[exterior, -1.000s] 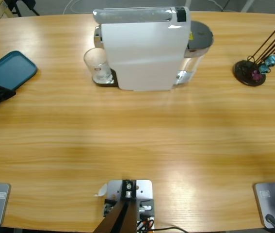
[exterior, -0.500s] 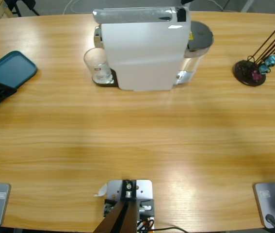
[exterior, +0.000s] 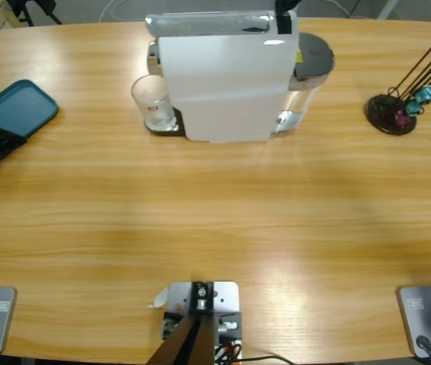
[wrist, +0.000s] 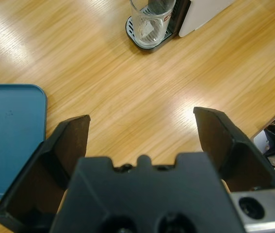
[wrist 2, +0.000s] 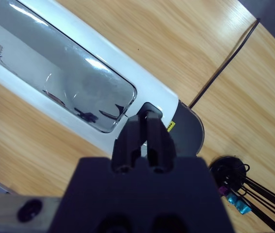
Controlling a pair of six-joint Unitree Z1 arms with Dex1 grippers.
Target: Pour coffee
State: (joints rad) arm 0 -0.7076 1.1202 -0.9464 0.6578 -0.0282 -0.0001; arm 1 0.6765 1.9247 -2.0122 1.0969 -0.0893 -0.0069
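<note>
The right gripper (wrist 2: 146,127), jaws pressed together and empty, hung over the coffee machine (exterior: 223,76); an off-centre press could miss its button. The left gripper (wrist: 142,141) stood wide open and empty beside the teal tray (exterior: 10,118), far from the glass (exterior: 151,101).

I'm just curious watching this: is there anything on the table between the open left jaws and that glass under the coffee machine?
No. In the left wrist view only bare wooden table lies between the left gripper and the glass; the blue tray sits off to one side.
</note>
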